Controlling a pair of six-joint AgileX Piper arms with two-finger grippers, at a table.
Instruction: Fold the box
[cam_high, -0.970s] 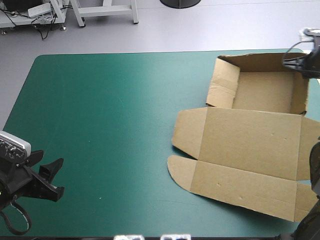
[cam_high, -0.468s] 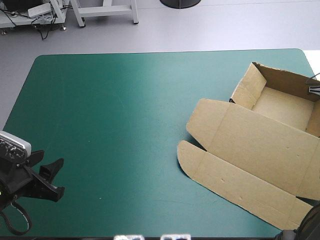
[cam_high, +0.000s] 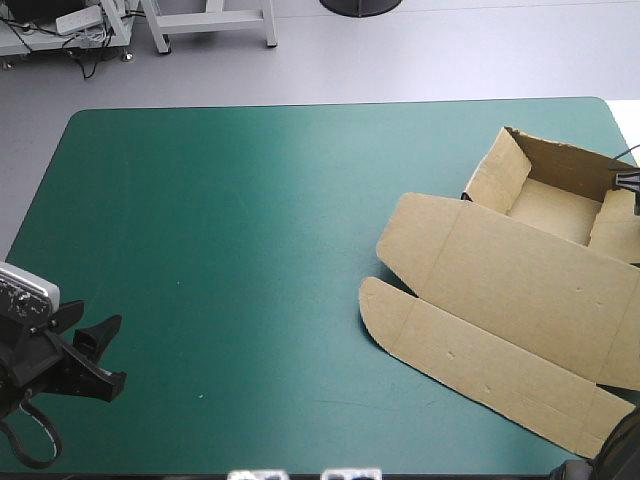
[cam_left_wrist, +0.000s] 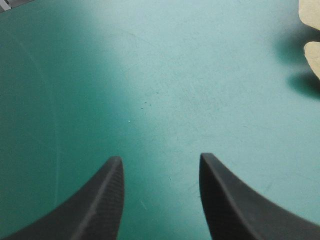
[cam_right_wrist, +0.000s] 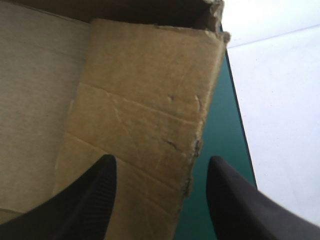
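Tray-forming step, side wall probably not yet tucked.
Brown cardboard box (cam_high: 510, 290), lid flat, at 3 o'clock of teal-green table (cam_high: 250, 250). Right gripper (cam_right_wrist: 160, 165) spread, empty, over its end flap (cam_right_wrist: 145, 100); left gripper (cam_left_wrist: 160, 157) spread, idle, 8 o'clock. Next, I'd judge: tuck the flap.

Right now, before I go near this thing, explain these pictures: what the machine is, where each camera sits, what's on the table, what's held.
It is a robot with two arms, each ending in a gripper of two black fingers. One picture looks down from above and behind it; the other two come from cameras on the wrists, looking along the fingers. On the teal-green table lies a brown box: an open tray with raised walls, its lid flat toward the near edge. The left gripper sits open over bare cover at the near left corner. The right gripper is open over the tray's right side. Nothing is held.
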